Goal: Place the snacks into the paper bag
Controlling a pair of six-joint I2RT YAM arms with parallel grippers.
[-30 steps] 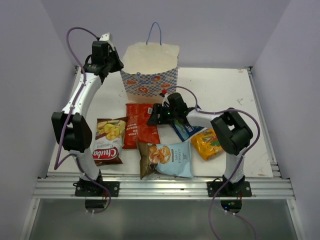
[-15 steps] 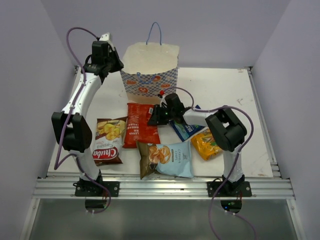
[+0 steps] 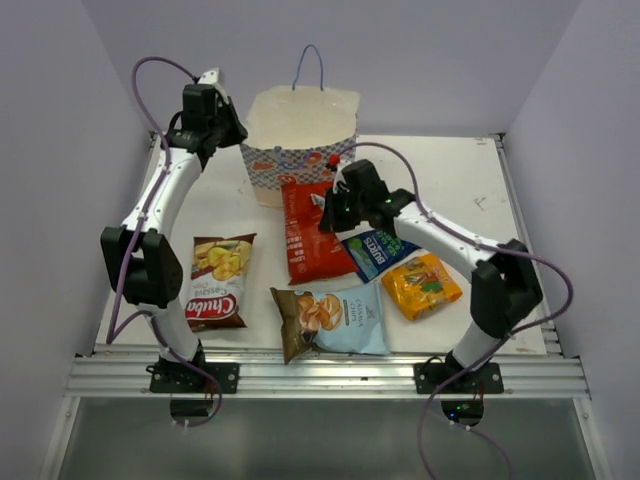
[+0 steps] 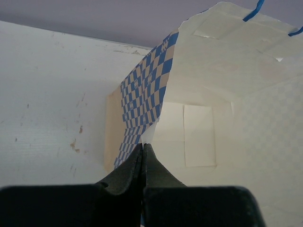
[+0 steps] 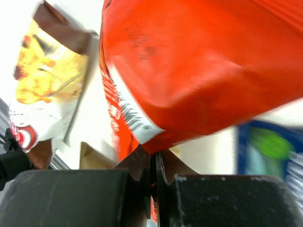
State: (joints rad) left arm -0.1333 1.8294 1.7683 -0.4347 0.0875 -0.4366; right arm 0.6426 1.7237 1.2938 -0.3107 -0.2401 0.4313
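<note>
Right gripper (image 3: pixel 331 213) is clamped on the red chip bag (image 3: pixel 314 243) beside the paper bag (image 3: pixel 300 128); left gripper (image 4: pixel 143 150) pinches its rim.

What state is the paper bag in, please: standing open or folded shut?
Open and upright: the paper bag has its mouth spread wide, the left gripper pinching its rim.

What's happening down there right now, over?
Left gripper shut on paper bag rim. Right gripper shut on red chip bag. Paper bag's front between them.
</note>
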